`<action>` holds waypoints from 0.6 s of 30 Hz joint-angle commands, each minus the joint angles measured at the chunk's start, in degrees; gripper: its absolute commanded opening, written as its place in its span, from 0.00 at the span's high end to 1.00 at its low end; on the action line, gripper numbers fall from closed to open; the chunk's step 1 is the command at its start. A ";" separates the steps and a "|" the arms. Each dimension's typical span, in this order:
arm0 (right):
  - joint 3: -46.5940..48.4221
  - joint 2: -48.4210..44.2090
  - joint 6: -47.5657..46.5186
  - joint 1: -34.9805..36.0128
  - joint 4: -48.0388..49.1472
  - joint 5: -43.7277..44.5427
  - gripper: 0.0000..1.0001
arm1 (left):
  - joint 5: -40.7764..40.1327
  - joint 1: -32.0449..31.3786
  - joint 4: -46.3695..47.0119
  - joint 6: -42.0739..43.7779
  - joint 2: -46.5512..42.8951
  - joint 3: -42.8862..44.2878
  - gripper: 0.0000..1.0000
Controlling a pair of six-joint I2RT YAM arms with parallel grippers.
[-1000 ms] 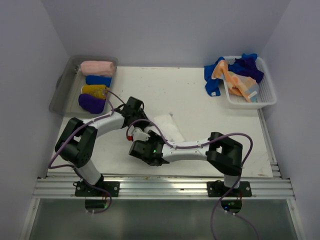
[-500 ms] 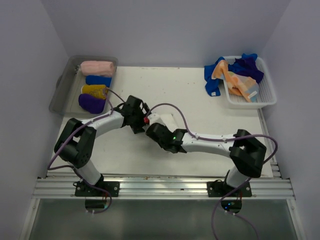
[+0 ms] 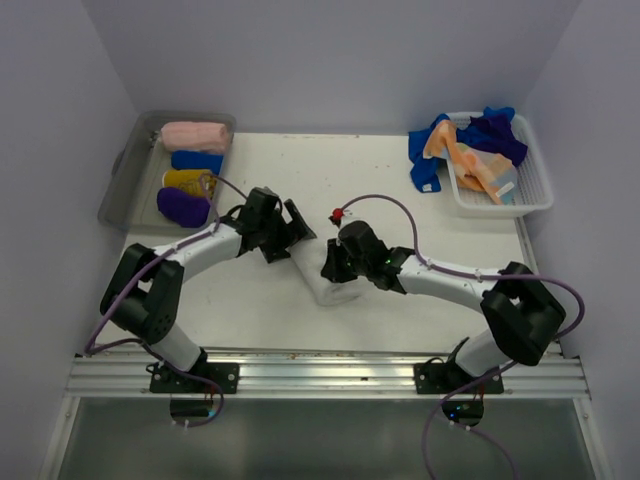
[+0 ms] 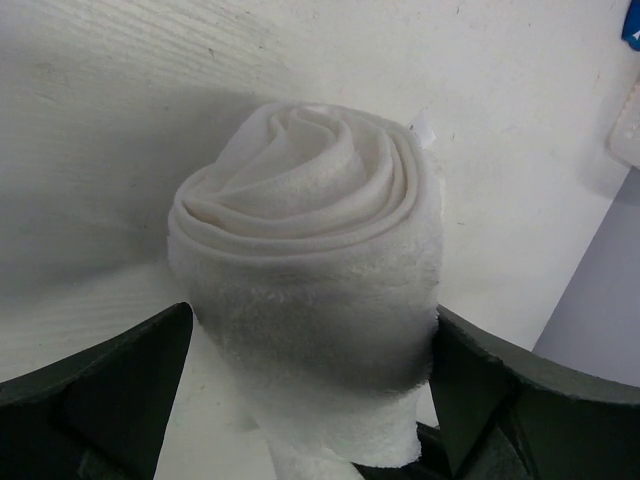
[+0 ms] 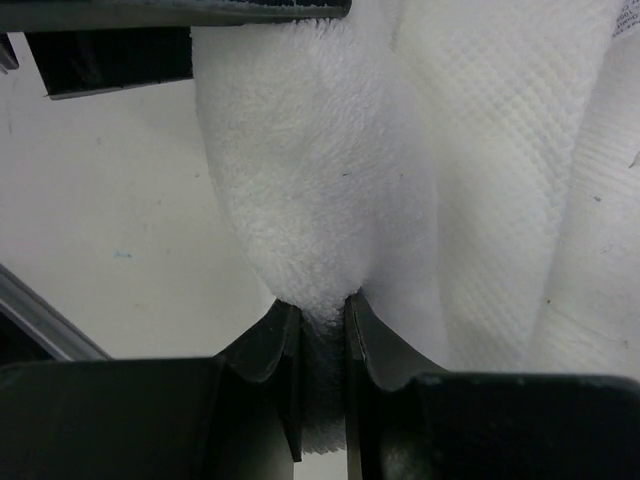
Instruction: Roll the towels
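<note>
White towel (image 4: 310, 250) is sitting near the middle of the table (image 3: 400, 190), between the two arms, wound into a fat coil with its spiral end facing the left wrist camera. Left gripper (image 4: 312, 320) is standing spread wide, its fingers (image 4: 110, 390) flanking the coil and just about touching it; whether they are pressing, cannot tell. Right gripper (image 5: 320, 305) is pinching a fold of the same terry, its pads (image 5: 270, 350) almost meeting with cloth between them. Step in hand, by my reading: snugging up and finishing this roll. To do it well, the right claw should be drawing its fold taut and low along the table while the left one is bracing the coil, so the layers are not slackening. The outer wrap is looking loose at its lower edge, and a small tag (image 4: 424, 130) is sticking out on the far side. Pulling upward rather than along the surface is risking telescoping the core. Finished rolls (image 3: 190, 182) are lying in the grey tray (image 3: 122, 185) at far left, likely the destination. Unrolled cloths (image 3: 470, 140) are waiting in the white basket (image 3: 535, 200) at far right.
</note>
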 commanded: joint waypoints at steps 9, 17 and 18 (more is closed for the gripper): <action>-6.95 1.65 11.21 -7.35 12.07 -19.73 1.00 | 5.84 -0.42 8.02 2.53 5.04 -1.31 0.03; -10.82 6.13 15.44 -11.57 20.70 -28.89 1.00 | 6.19 -1.73 10.83 2.70 9.44 -1.83 0.05; -10.74 6.75 15.36 -11.57 20.96 -29.33 1.00 | 6.36 -1.82 11.10 2.62 10.57 -1.92 0.07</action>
